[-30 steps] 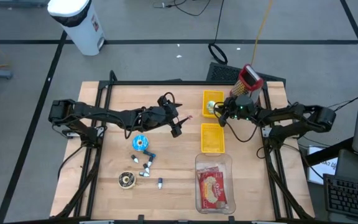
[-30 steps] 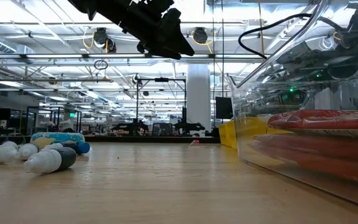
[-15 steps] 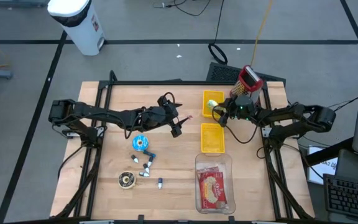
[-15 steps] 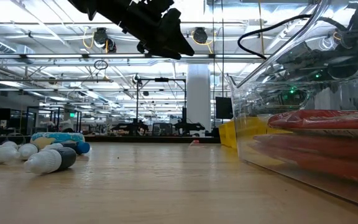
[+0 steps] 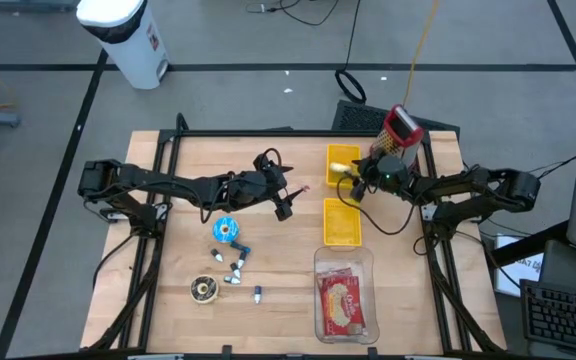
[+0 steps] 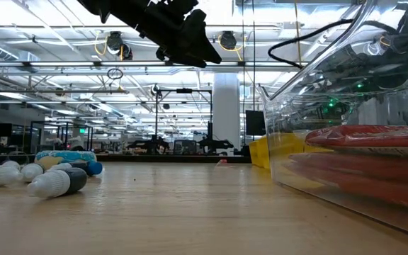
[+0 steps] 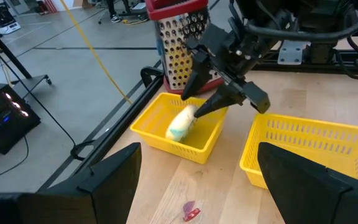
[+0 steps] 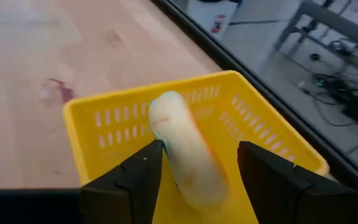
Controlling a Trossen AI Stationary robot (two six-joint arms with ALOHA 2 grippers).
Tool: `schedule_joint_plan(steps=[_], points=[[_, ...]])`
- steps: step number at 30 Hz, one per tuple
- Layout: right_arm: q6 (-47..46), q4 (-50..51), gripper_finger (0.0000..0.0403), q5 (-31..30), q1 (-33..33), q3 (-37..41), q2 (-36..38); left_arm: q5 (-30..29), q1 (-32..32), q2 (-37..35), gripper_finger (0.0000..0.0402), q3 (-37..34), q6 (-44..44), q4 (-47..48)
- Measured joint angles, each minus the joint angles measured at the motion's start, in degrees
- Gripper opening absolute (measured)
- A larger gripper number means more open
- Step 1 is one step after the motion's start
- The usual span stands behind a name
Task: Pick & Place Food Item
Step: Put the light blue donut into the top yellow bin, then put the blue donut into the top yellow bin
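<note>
A pale, wrapped food item (image 8: 182,149) lies slanting in the far yellow basket (image 8: 104,118), its end against the basket's wall (image 7: 191,148). My right gripper (image 8: 201,149) is open just above it, one finger on either side; from the side, its tips (image 7: 197,104) hang close over the food item (image 7: 182,124). In the high view the right gripper (image 5: 353,183) is at the far basket (image 5: 340,155). My left gripper (image 5: 286,207) waits open above the table's middle, holding nothing.
A second yellow basket (image 5: 342,221) sits nearer, beside the first. A clear container with a red packet (image 5: 343,300) stands at the near edge. A red-topped grater (image 5: 398,130) stands behind the far basket. Small objects (image 5: 226,250) lie left of centre.
My right gripper has opened over the far basket and rolled at the wrist, staying in place. The food item has come free of its fingers and lies in the basket. My left arm has kept still.
</note>
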State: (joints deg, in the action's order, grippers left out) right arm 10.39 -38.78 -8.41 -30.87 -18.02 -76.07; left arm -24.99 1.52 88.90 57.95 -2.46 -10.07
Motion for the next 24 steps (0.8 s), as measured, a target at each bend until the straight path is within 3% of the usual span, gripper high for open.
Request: schedule_joint_plan(steps=[14,24], points=[[10.9,-4.5,0.0187,-14.5,2.9,0.0,0.0,0.0,0.0,0.0,0.0324,0.0,0.0,0.0],[18.8,-12.7,0.0187,-18.6,6.4,0.0,0.0,0.0,0.0,0.0,0.0324,0.0,0.0,0.0]])
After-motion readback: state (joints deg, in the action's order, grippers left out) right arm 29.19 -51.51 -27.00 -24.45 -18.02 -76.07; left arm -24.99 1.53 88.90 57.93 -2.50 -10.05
